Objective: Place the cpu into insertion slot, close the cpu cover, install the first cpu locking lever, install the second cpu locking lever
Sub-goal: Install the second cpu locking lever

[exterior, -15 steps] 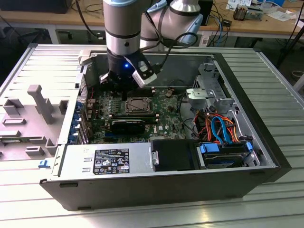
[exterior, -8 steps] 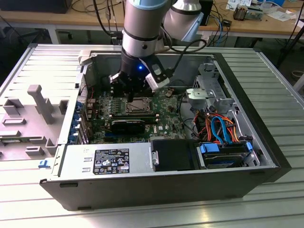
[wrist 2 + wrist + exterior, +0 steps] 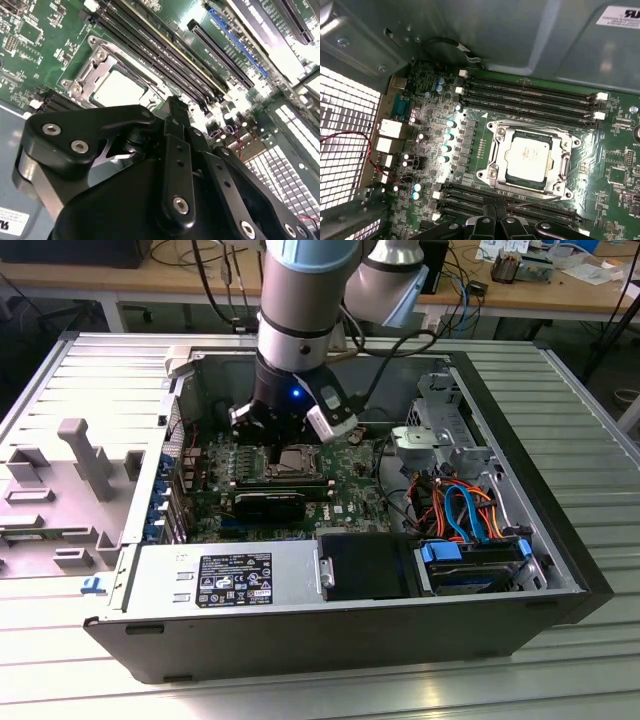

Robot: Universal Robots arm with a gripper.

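The gripper's fingers (image 3: 496,214) were pressed together, tips meeting in a narrow black point with nothing between them. In the first wrist view that point hung just beside the insertion slot (image 3: 528,161), over the memory slots (image 3: 470,197) that ran along one edge of it, close to a thin metal locking lever (image 3: 532,201) lying along that same edge. Whether the tips touched the lever or the board could not be told. In the second wrist view the gripper (image 3: 172,107) showed the same closed tips, with its black linkage arms folded in behind them and the socket just past the point.

The cpu (image 3: 528,158) sat flat inside the insertion slot, its dull silver top showing through the square window of the cpu cover (image 3: 564,165), which lay down over the socket frame. In the second wrist view the cpu (image 3: 120,87) and the cover's frame (image 3: 95,65) appeared just beyond the fingertips.

In the exterior view the arm (image 3: 300,300) came down steeply from above into the open computer case (image 3: 540,440), wrist nearly vertical, the gripper (image 3: 262,420) low over the green circuit board (image 3: 345,505) and beside the socket (image 3: 296,460) toward the exterior view's left. A black graphics card (image 3: 270,505) lay on the board near the socket.
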